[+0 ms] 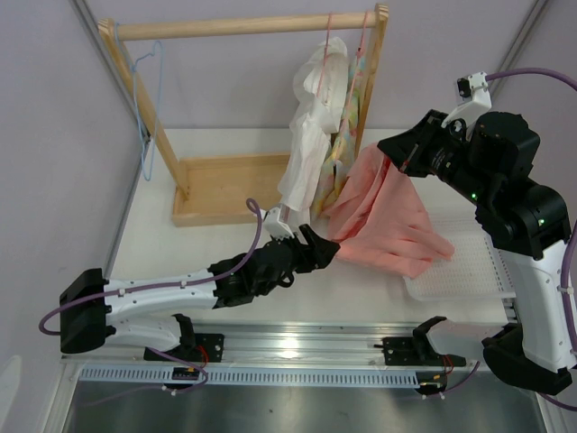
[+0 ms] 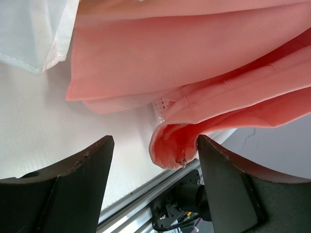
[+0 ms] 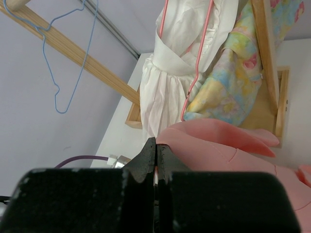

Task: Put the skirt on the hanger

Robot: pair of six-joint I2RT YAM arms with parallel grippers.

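Right and left arms at the skirt, hanger unused. My right tool is pressed together on the upper edge of the skirt and holds it raised. The rest of the cloth hangs down above the desk and over a white tray. My left tool is spread, with a lower fold of the skirt lying between its fingers but not gripped.

Risks, as I judge them:
- The right pinch takes only a thin edge, so the cloth's weight could pull it free.
- The left tool may shut on one layer only, or beside the fold, leaving the waistband closed.
- The skirt hangs just beside the white garment and the pastel garment, and carrying it across could snag them.
- The hanger hangs loose at the far left of the wooden rail, well apart, and a nudge could swing it or knock it off.
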